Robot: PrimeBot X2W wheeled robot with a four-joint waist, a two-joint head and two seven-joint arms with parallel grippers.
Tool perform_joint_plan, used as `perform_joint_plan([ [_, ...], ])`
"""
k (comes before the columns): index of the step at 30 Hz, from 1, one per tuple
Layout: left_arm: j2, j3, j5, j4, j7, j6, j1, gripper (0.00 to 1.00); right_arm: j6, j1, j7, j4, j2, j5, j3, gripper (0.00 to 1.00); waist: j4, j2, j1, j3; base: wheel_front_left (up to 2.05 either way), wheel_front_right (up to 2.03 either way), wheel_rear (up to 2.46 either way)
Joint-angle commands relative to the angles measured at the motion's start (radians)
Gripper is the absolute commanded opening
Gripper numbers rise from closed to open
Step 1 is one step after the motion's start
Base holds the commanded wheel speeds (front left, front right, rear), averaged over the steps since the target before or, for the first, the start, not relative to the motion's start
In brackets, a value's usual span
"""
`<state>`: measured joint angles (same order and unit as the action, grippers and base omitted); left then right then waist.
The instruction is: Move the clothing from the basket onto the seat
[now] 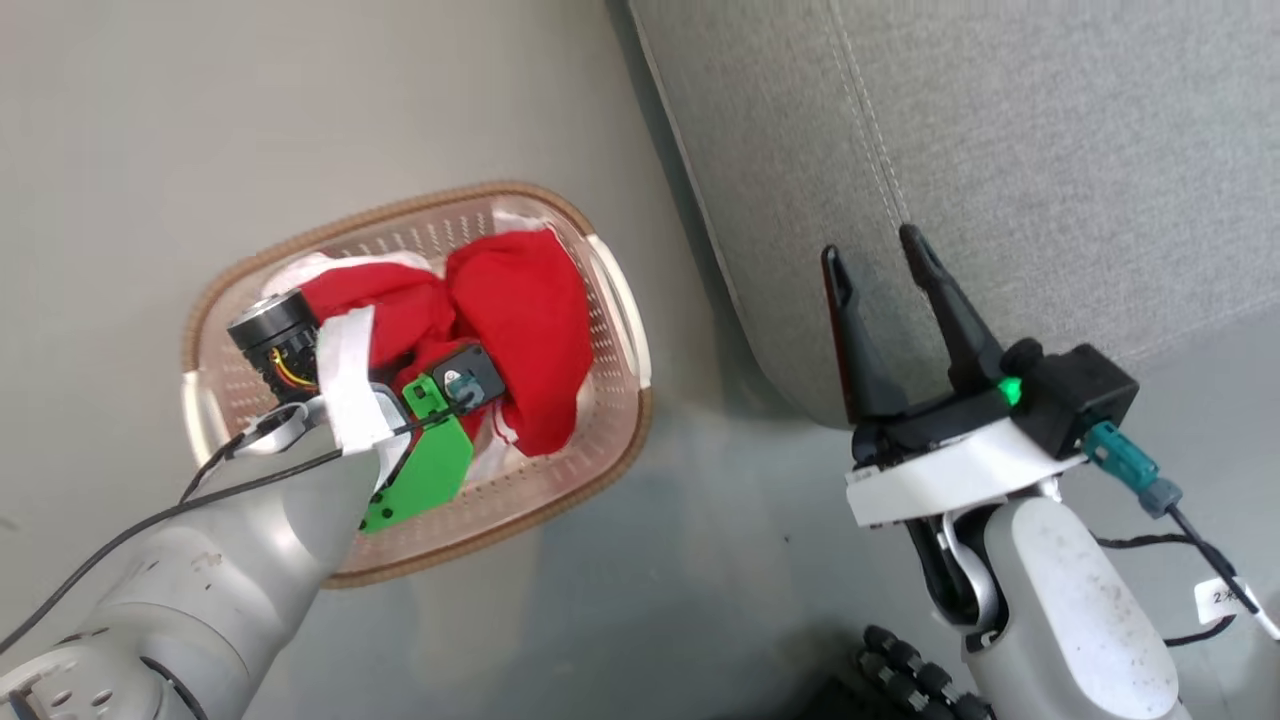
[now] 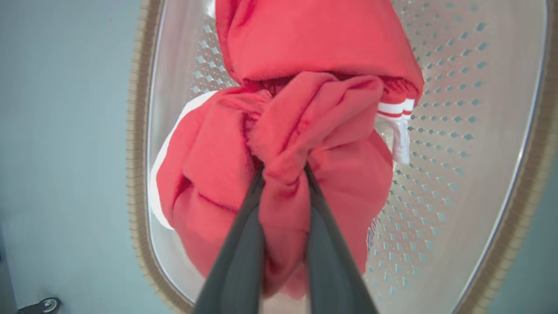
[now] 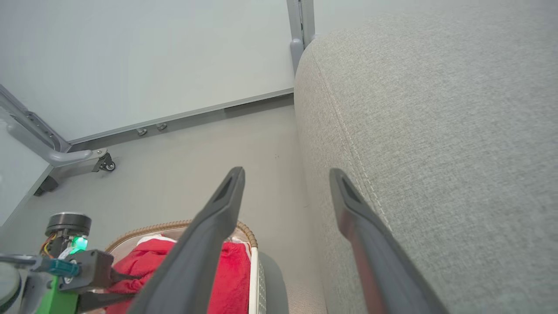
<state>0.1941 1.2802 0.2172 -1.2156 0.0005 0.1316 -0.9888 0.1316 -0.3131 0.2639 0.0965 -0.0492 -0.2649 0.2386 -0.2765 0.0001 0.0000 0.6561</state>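
Red clothing (image 2: pixel 305 43) sits bunched in a heap inside the basket (image 2: pixel 457 131), a white perforated tub with a brown woven-look rim, standing on the floor (image 1: pixel 150 150).

Left side: my left claw (image 2: pixel 284 170) is down in the basket. Its two dark fingers are pinched nearly together on a thick fold of the red fabric. Cloth fills the whole gap between them and bulges out above the fingertips. The rest of the heap gathers around that fold, and all the red clothing in view lies within the basket walls. I cannot tell whether the heap is lifted clear of the basket bottom. A white band (image 2: pixel 394 107) with red stripes shows at the edge of one garment, toward the right of the left wrist view, with a white tab hanging below it.

Right side: my right claw (image 1: pixel 870 245) is spread wide and holds nothing. It is raised at the rounded corner of the seat (image 1: pixel 1000 150), apart from the basket. In the head view its fingers overlap the grey upholstery near the stitched seam; contact cannot be confirmed.

Seat: a large grey fabric cushion, standing just beside the basket, on the basket's right as seen from my head.
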Motion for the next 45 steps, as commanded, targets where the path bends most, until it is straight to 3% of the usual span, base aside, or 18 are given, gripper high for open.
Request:
perform_joint_plan([
  [1,-0.004,0.000,0.038,0.006,-0.023,-0.003,0.026,0.00,-0.002,0.025,0.001,0.008,-0.002,0.010,0.000,1.00,0.102,-0.0001,0.0000,-0.175,0.00,0.00,0.00],
  [7,-0.015,-0.006,0.153,0.027,-0.111,-0.003,0.061,0.00,-0.002,0.086,0.001,0.032,-0.003,0.040,-0.004,1.00,0.144,-0.0001,0.0000,-0.314,0.00,0.00,0.00],
  [15,-0.023,-0.116,0.381,0.054,-0.219,-0.003,0.153,0.00,-0.002,0.145,0.001,0.058,-0.003,0.058,0.013,1.00,0.165,-0.0001,0.0000,-0.475,0.00,0.00,0.00],
  [20,0.002,-0.191,0.525,0.130,-0.251,-0.003,0.196,0.00,-0.002,0.174,0.001,0.060,-0.003,0.058,0.026,1.00,0.167,-0.0001,0.0000,-0.553,0.00,0.00,0.00],
  [25,0.040,-0.252,0.590,0.240,-0.267,-0.003,0.219,0.00,-0.002,0.202,0.001,0.060,-0.003,0.062,0.033,1.00,0.171,-0.0001,0.0000,-0.612,0.00,0.00,0.00],
  [30,0.096,-0.422,0.578,0.441,-0.266,-0.018,0.263,0.00,-0.002,0.212,0.001,0.053,-0.004,0.072,0.037,1.00,0.177,-0.0001,0.0000,-0.636,0.00,0.00,0.00],
  [35,0.108,-0.614,0.508,0.666,-0.266,-0.050,0.360,0.00,-0.002,0.219,0.001,0.044,-0.007,0.074,0.031,1.00,0.186,-0.0001,0.0000,-0.645,0.00,0.00,0.00],
  [40,0.056,-0.779,0.422,0.859,-0.265,-0.060,0.469,0.00,-0.002,0.232,0.001,0.033,-0.014,0.074,0.037,1.00,0.206,-0.0001,0.0000,-0.651,0.00,0.00,0.00],
  [45,-0.042,-0.928,0.368,1.008,-0.265,-0.033,0.565,0.00,-0.002,0.243,0.001,0.026,-0.023,0.075,0.041,1.00,0.228,-0.0001,0.0000,-0.653,0.00,0.00,0.00],
])
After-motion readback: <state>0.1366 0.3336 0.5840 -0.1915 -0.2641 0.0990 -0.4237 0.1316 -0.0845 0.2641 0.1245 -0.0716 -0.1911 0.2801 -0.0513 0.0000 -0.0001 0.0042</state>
